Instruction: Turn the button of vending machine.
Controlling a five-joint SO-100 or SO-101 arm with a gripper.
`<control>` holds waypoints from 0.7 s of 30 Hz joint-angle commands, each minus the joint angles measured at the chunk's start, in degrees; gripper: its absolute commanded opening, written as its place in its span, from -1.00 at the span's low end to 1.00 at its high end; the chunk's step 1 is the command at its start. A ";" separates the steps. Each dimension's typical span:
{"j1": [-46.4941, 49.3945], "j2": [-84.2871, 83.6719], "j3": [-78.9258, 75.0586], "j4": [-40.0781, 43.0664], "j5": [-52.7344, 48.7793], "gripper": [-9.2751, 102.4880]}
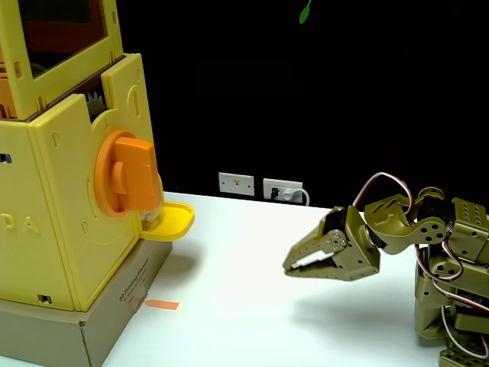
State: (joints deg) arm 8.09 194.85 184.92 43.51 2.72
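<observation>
The yellow vending machine (61,222) stands at the left of the fixed view on a grey cardboard base (92,325), with an orange-tinted window at its top. Its orange button (126,172), a round disc with a thick flat bar standing upright across it, sticks out of the machine's right face. My olive-green gripper (289,267) hovers low over the white table at the right, well apart from the button, fingertips pointing left toward the machine. Its fingers lie almost together with nothing between them.
A yellow scoop-shaped tray (170,222) juts out below the button. An orange tape strip (162,304) lies on the table beside the base. Two wall sockets (260,186) sit at the table's far edge. White table surface spreads between machine and arm.
</observation>
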 commanded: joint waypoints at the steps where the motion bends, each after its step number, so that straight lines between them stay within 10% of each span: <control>1: -0.79 8.17 5.45 6.33 3.16 -0.83; 6: -0.97 8.17 2.46 17.31 5.71 -0.82; 21: -3.34 8.17 2.72 15.56 5.27 -0.85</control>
State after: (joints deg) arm 5.01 194.85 184.92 59.77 8.09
